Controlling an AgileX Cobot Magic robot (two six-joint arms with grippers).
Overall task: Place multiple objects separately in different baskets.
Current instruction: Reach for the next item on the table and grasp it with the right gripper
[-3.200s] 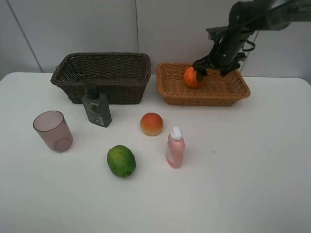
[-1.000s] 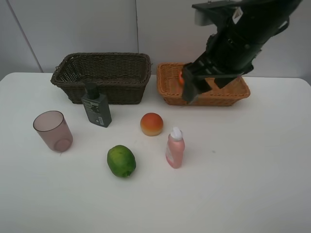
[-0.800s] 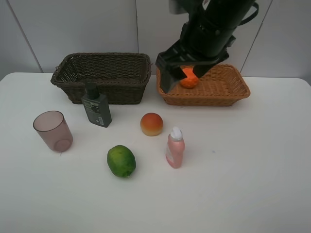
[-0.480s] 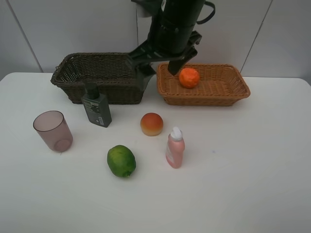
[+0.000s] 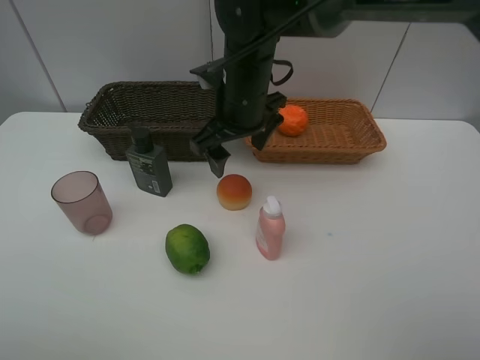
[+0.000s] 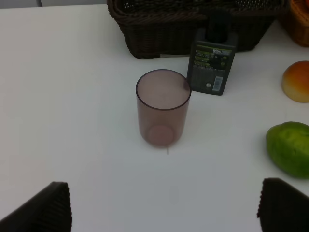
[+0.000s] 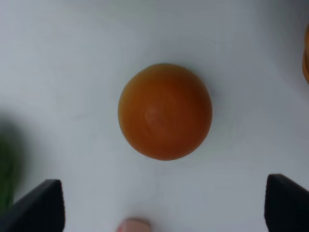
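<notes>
— Where is the round red-and-yellow peach-like fruit [image 5: 234, 192]?
— On the white tabletop [image 5: 375, 262], centred under the right gripper [image 5: 236, 148], whose jaws are spread wide and holding nothing.
— What changed?
— That arm swung over from the shallow tan wicker basket [image 5: 360, 144], leaving the round orange [image 5: 292, 120] inside. One item is sorted, and the peach looks to be next.
— Its lie?
— Nearly round, no long axis I can tell; red on top, yellow low. The left gripper [image 6: 166, 212] has its jaws spread too, empty.

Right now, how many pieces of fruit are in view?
3. The orange lies in the tan basket; the peach and the lime sit on the table, left of the pink bottle. The dark basket's floor is partly hidden.
</notes>
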